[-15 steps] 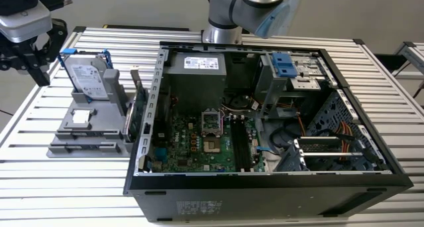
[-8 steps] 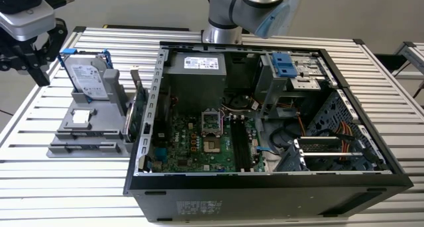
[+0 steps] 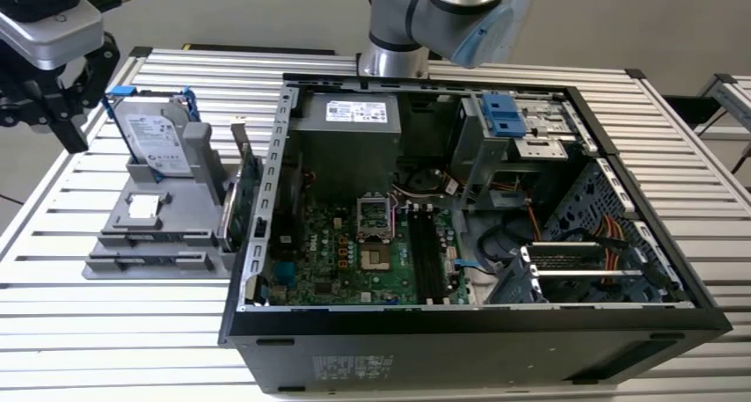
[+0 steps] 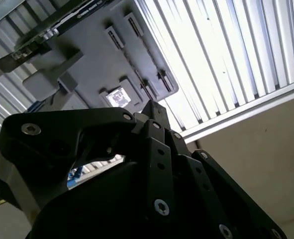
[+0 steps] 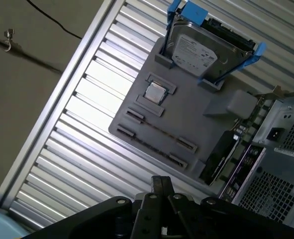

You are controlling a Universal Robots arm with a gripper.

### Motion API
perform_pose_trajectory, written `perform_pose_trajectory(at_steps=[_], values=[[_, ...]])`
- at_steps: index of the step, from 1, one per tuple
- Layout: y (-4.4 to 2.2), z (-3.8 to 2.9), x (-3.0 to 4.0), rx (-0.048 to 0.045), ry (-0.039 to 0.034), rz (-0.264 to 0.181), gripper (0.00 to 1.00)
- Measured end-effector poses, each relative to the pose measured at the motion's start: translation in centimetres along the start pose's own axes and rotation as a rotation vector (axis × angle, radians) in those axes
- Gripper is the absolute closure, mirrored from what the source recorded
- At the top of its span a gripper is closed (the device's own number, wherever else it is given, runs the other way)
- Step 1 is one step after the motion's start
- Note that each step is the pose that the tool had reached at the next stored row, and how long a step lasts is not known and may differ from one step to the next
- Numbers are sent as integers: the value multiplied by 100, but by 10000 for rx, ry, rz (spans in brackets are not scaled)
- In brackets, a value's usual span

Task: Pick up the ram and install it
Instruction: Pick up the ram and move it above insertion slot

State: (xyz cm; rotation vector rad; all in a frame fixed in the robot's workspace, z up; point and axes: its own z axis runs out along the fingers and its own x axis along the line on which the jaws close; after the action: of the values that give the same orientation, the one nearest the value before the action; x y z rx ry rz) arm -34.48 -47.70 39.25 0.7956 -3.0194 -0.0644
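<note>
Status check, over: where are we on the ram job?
Gripper hovering beside the hard drive, off the tray. Ram likely the thin strip in the tray's slots, untouched. Path down looks open.

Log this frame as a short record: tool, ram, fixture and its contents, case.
tool: raised at the exterior view's left, past the fixture's hard drive end
ram: not in the tool; a thin strip between fixture clips may be it, cannot tell
fixture: gray, on the slatted table, beside the case
hard drive: upright in the fixture, blue brackets
chip: in a fixture recess
case: open, motherboard exposed
</note>
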Motion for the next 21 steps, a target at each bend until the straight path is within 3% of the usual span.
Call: perform_pose_trajectory(at_steps=[21], values=[[0, 0, 0, 13, 76, -1716, 100]])
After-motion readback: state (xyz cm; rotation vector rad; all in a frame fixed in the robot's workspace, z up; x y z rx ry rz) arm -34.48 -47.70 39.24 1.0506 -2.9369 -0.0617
